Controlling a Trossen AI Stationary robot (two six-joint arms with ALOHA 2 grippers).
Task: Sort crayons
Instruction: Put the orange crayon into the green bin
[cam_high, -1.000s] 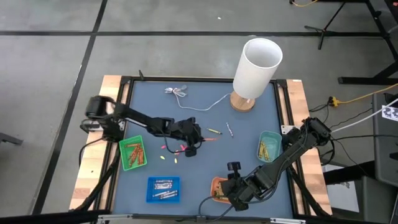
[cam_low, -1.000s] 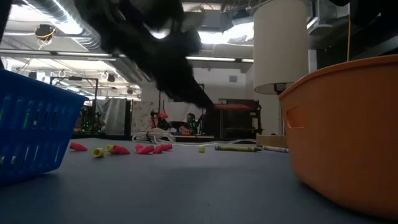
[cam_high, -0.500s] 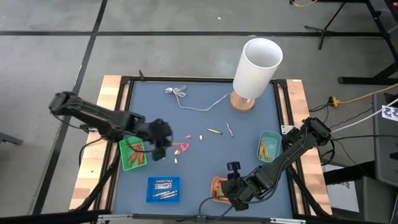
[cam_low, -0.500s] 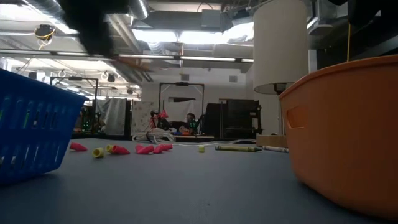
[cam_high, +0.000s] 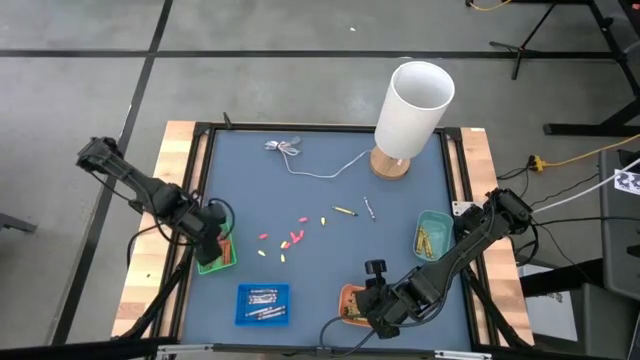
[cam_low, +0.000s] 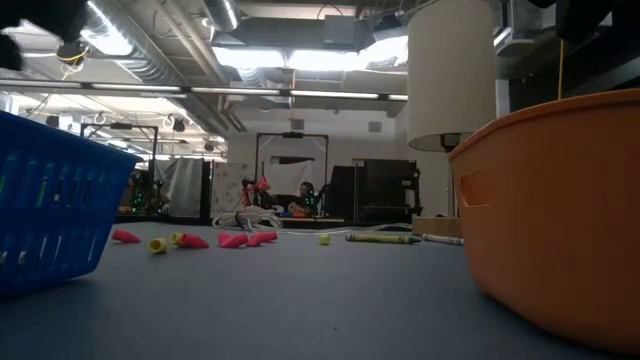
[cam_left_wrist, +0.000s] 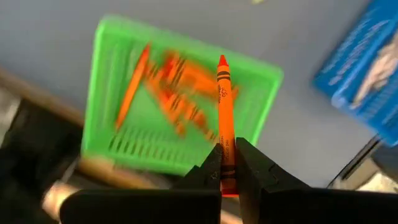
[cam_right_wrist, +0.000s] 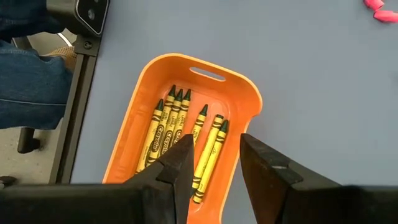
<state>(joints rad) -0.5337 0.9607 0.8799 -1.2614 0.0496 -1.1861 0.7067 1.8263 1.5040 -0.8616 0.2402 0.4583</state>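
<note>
My left gripper (cam_high: 213, 243) hangs over the green tray (cam_high: 205, 262) at the table's left, shut on an orange crayon (cam_left_wrist: 224, 106). Several orange crayons (cam_left_wrist: 177, 87) lie in that tray. My right gripper (cam_right_wrist: 214, 149) stands open above the orange tray (cam_right_wrist: 239, 109) near the front edge, over several yellow crayons (cam_right_wrist: 168, 124), touching nothing. Loose pink and yellow bits (cam_high: 290, 238), a yellow crayon (cam_high: 345, 211) and a grey crayon (cam_high: 370, 208) lie flat on the table's middle. My left gripper pinches the orange crayon's blunt end (cam_left_wrist: 225, 163) between its two fingers. The fingers point steeply down and lie along the crayon. The rest of the crayon sticks out past the fingertips, its tip toward the green tray, lifted clear of it.
A blue tray (cam_high: 263, 303) with grey crayons sits at the front left, a teal tray (cam_high: 432, 235) with crayons at the right. A white lamp (cam_high: 410, 110) stands at the far right; its thin white cable (cam_high: 310, 165) trails across the far side.
My left gripper has lifted the orange crayon off the table's middle and swung with it toward the left edge, rising and rolling, until it hangs over the green tray. It has stayed shut on the crayon.
</note>
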